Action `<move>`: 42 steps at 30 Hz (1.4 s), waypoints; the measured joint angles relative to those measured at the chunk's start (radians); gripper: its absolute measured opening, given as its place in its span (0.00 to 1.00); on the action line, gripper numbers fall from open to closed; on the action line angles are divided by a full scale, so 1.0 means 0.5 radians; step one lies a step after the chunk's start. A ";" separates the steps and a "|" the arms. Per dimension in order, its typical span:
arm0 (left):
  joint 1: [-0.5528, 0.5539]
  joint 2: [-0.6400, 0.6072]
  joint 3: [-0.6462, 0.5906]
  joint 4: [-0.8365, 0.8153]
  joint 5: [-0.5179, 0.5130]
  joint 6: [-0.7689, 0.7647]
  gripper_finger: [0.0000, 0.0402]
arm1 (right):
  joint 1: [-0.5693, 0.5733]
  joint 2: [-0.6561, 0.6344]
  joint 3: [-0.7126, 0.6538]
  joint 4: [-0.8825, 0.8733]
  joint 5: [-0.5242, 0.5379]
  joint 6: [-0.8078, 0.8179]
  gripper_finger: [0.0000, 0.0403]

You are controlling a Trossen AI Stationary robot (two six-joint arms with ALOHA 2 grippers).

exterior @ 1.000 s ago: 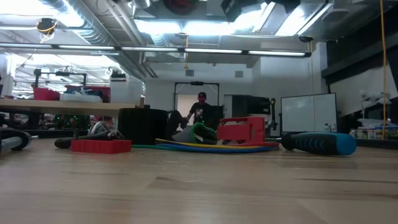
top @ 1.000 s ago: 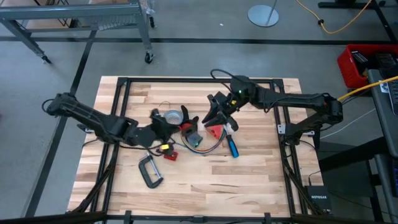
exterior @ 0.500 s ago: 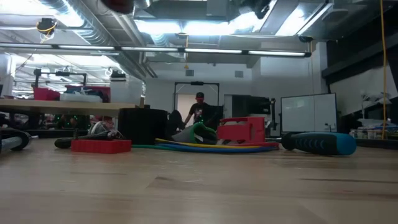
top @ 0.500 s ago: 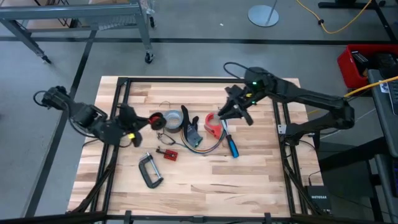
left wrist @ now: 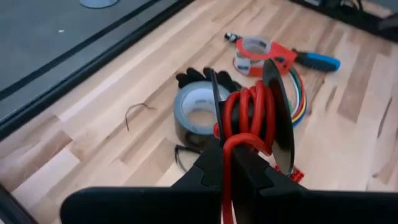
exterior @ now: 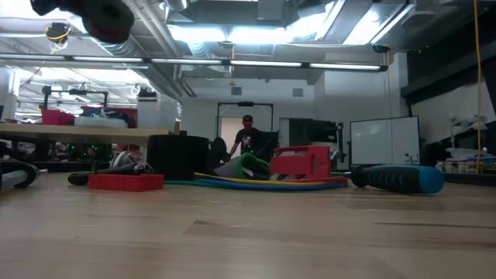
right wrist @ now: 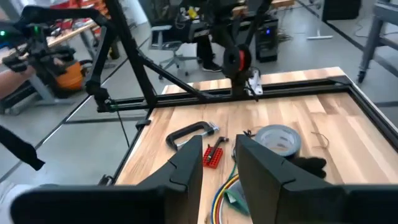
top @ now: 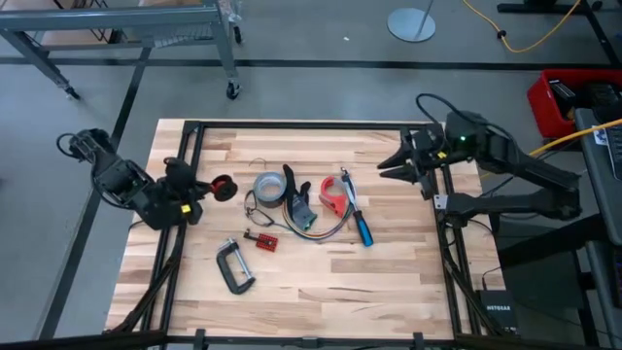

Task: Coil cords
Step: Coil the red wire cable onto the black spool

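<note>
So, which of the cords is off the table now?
The red cord, wound on a small spool held up in the shut left gripper. The multicoloured cord lies on the table beside the blue-handled screwdriver.

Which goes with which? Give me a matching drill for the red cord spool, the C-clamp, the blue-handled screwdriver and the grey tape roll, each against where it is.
Things:
1. red cord spool
2. C-clamp
3. blue-handled screwdriver
4. grey tape roll

Places:
A. right beside the black glove
B. held in the jaws of the left gripper, lifted off the wood
C. alone on bare wood, lowest on the table in the high view
D. lying next to the red tape dispenser

Pairs: 1-B, 2-C, 3-D, 4-A
</note>
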State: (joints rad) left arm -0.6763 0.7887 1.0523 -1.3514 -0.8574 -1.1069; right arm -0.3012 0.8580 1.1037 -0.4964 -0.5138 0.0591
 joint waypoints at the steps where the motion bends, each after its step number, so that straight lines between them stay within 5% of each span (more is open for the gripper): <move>1: -0.017 -0.005 -0.030 0.012 0.000 -0.011 0.00 | 0.000 -0.044 -0.037 0.003 0.019 0.021 0.25; 6: -0.099 -0.039 -0.255 0.081 -0.015 -0.224 0.00 | 0.000 -0.220 -0.254 0.130 0.052 0.104 0.25; 10: -0.158 -0.065 -0.507 0.449 -0.054 -0.205 0.00 | 0.000 -0.308 -0.415 0.265 0.051 0.181 0.25; 18: -0.219 -0.044 -1.140 2.204 -0.055 0.507 0.00 | 0.001 -0.361 -0.550 0.328 0.051 0.184 0.25; 23: -0.196 0.038 -1.428 3.108 -0.056 0.648 0.00 | 0.001 -0.345 -0.551 0.413 0.051 0.153 0.25; 31: -0.047 0.348 -1.540 3.478 0.145 0.280 0.00 | 0.001 -0.346 -0.551 0.535 0.049 0.056 0.25; 42: 0.199 0.963 -1.538 4.346 0.409 0.488 0.00 | 0.002 -0.346 -0.551 0.527 0.049 0.028 0.25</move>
State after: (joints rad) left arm -0.5769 1.2703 0.2832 0.8217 -0.6531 -0.8628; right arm -0.3004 0.6849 0.8280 -0.2329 -0.4895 0.0731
